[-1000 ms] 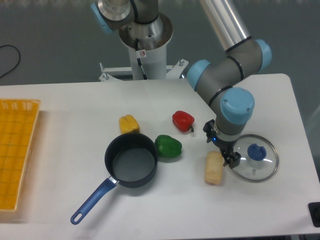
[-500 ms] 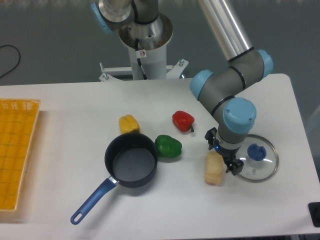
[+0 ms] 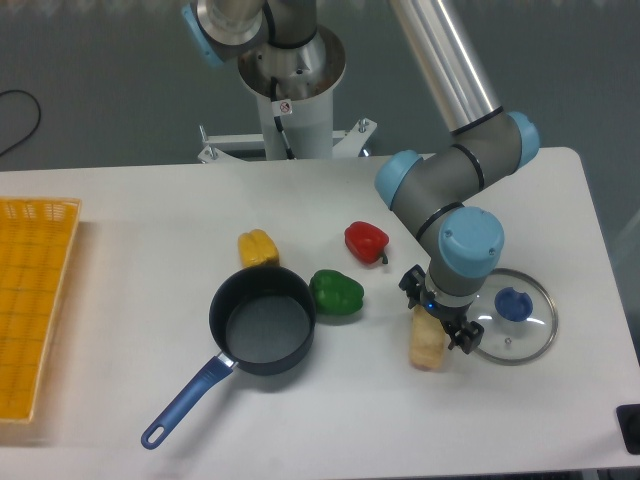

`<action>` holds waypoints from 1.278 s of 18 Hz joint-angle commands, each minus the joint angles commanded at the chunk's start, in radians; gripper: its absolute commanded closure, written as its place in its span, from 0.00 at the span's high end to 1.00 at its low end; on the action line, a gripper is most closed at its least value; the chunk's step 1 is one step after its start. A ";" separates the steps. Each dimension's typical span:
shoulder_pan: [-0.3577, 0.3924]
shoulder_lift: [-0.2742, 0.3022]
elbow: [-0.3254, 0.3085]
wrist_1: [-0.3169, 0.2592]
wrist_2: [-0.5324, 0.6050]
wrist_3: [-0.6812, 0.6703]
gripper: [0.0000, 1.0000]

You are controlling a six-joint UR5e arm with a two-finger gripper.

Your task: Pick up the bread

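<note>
Gripper [image 3: 437, 318] sits over the upper end of the bread [image 3: 428, 343], near the worktop's right edge; jaws are wide open. Grabbing so close to the end, the loaf may tip or slip out, or roll toward the glass lid [image 3: 510, 316] just beside it.

three peppers [image 3: 335, 291] (yellow, red, green), one bread [image 3: 427, 345], one pot [image 3: 262, 320], one lid [image 3: 511, 317], one tray [image 3: 32, 310]

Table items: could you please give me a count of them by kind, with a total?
Bell peppers: 3 (yellow, red, green)
Bread: 1
Pot: 1
Glass lid: 1
Yellow tray: 1
Total: 7
</note>
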 joint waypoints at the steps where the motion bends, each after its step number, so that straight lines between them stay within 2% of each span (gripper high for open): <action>1: -0.002 0.000 0.000 0.011 0.000 -0.002 0.83; 3: -0.003 -0.002 0.000 0.015 0.000 -0.009 0.73; 5: -0.008 -0.006 0.000 0.026 0.000 -0.011 0.70; 9: -0.017 -0.012 0.000 0.038 0.000 -0.052 0.51; 14: -0.017 -0.003 0.000 0.038 0.000 -0.052 0.40; 23: -0.017 0.038 -0.017 0.035 -0.002 -0.048 0.36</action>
